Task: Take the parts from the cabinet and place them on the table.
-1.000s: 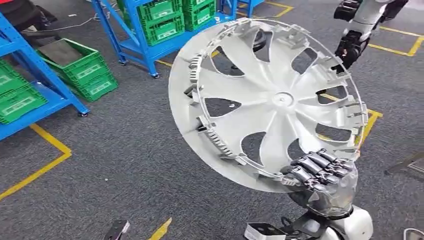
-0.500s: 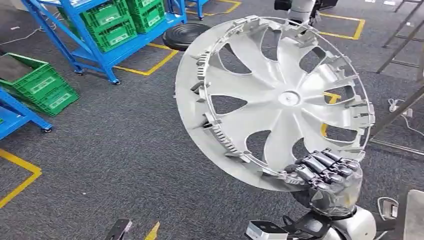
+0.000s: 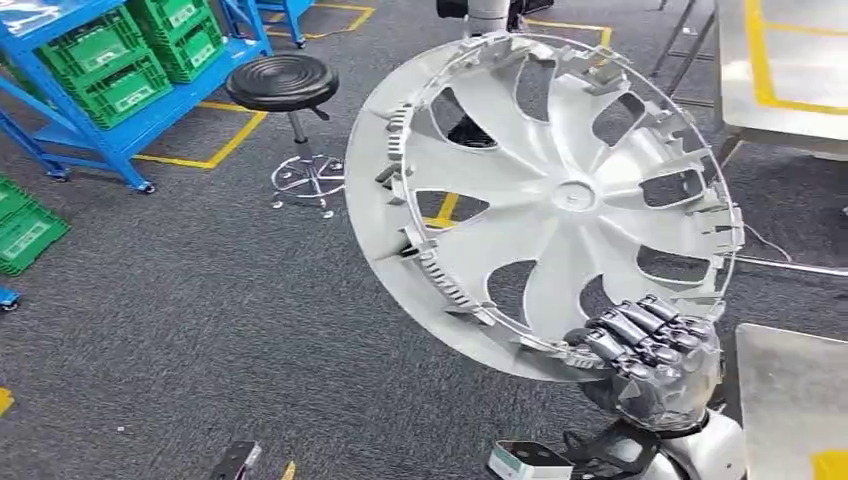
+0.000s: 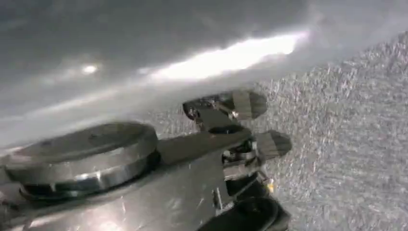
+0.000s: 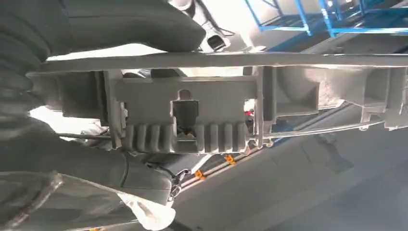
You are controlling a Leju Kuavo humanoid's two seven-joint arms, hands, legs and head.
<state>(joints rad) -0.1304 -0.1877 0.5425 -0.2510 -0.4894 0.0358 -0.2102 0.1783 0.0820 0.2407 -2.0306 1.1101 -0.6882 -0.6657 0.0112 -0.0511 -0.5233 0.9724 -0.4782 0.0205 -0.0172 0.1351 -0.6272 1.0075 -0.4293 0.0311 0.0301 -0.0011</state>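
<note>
Silver-grey plastic, spoked and ribbed round its edge: the wheel cover (image 3: 545, 205) fills the centre of the head view, held up in the air on edge with its inner, clipped face toward the camera. The right hand (image 3: 655, 355), at the lower right of the frame, grips the cover's lower rim, fingers curled over the edge; in the right wrist view its thumb (image 5: 125, 21) lies across the rim above a toothed clip (image 5: 185, 120). The cover therefore rises up and to the left from that hand, its whole disc standing above the grip.

The left hand (image 4: 231, 139) shows in the left wrist view over grey carpet, beside a blurred pale surface; whether it grasps anything I cannot tell.

The metal table (image 3: 790, 400) shows as a bare corner at the lower right edge of the frame, just beside the right hand, with a second metal surface (image 3: 790, 70) at the upper right. The right hand is clearly the nearer, so I judge that the placement turns on tipping the disc flat toward that side.

Beyond lie a black stool (image 3: 283, 82) at upper left, blue racks (image 3: 110, 140) with green crates (image 3: 100, 60), and yellow floor lines.
</note>
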